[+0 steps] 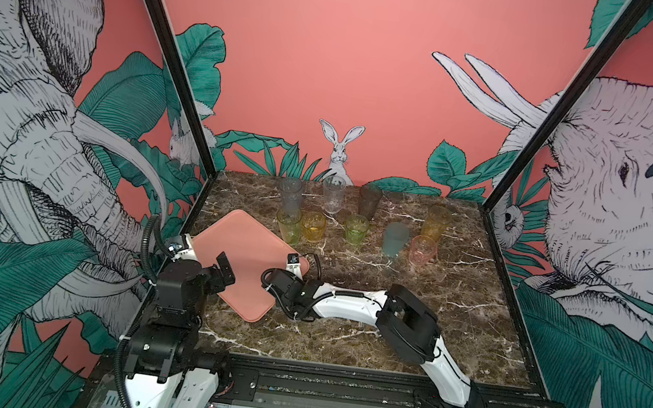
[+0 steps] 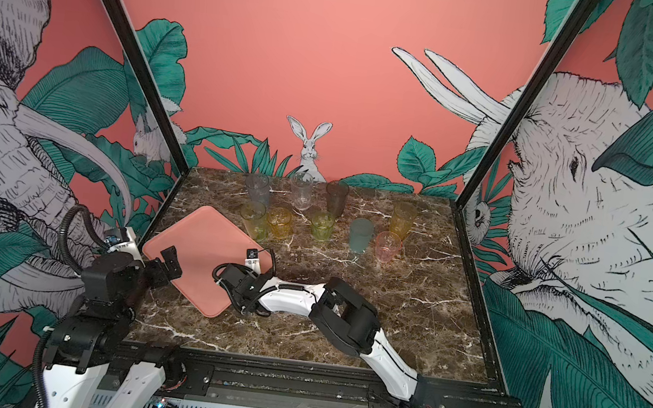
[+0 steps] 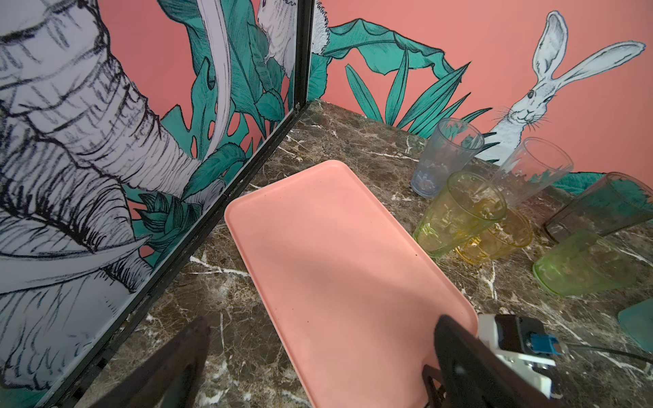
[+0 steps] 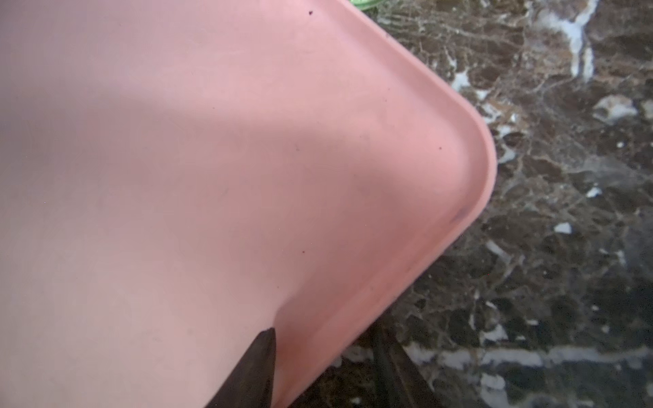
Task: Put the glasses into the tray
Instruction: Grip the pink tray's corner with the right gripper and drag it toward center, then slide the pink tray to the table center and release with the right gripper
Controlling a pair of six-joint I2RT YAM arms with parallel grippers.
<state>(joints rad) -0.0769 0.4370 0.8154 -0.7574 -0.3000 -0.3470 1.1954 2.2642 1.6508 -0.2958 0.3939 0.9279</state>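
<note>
**A:** What is lying on the dark brown, white-veined marble surface?

**B:** The flat salmon-pink rectangular tray, matte, with rounded corners and a low rim, is lying slantwise at about nine o'clock of the surface. The glasses, nine translucent tumblers, tall and short, tinted clear, grey, smoky, amber, green, blue-grey and pink, are standing upright around one o'clock of the tray, the nearest just beside its rim.

**A:** And the claws?

**B:** The right claw is sitting at the tray's three o'clock corner. One dark finger is lying on the smooth tray floor and the other is outside the rim. Whether they are pinching the rim I cannot tell. The left claw is hovering over the tray's nine o'clock edge, its fingers spread wide, holding nothing.
</note>
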